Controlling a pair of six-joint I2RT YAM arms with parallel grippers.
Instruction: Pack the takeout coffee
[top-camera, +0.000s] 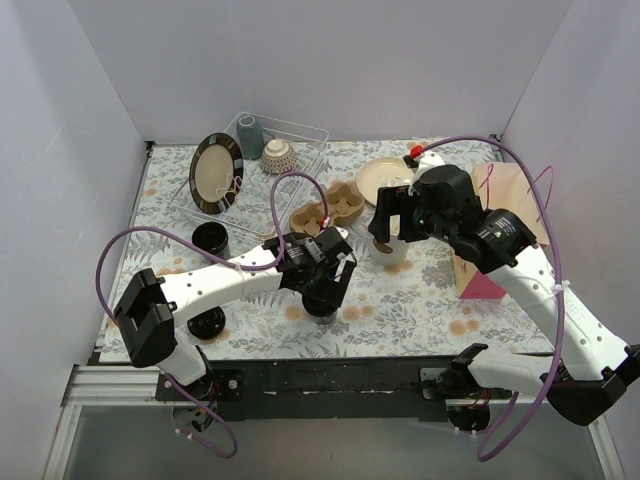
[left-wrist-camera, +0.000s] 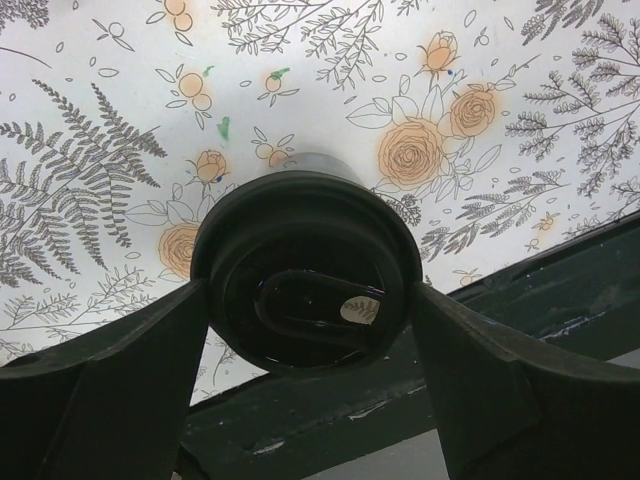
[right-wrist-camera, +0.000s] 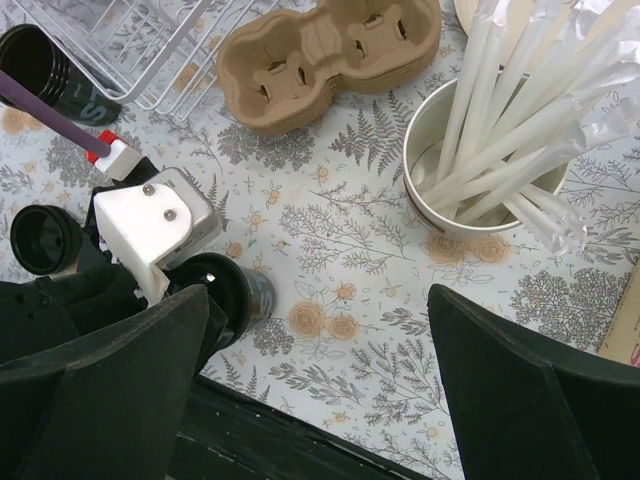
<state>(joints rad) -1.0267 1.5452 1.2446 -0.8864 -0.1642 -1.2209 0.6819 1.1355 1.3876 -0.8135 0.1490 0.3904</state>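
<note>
Takeout coffee cup (left-wrist-camera: 300, 270) nearside of cardboard carrier (top-camera: 330, 207) is being gripped by left jaws for lifting; right jaws are hanging open.

- The top view looks down from above and behind the arms and takes in the whole table (top-camera: 420, 300).
- The left wrist view looks steeply down, very close, past the left fingers (left-wrist-camera: 120, 380) onto a lidded cup (left-wrist-camera: 305, 275).
- The right wrist view looks down from higher, between the right fingers (right-wrist-camera: 520, 390), over the carrier (right-wrist-camera: 330, 55) and the straw cup (right-wrist-camera: 430, 190).
- All three views share the lidded cup.
</note>
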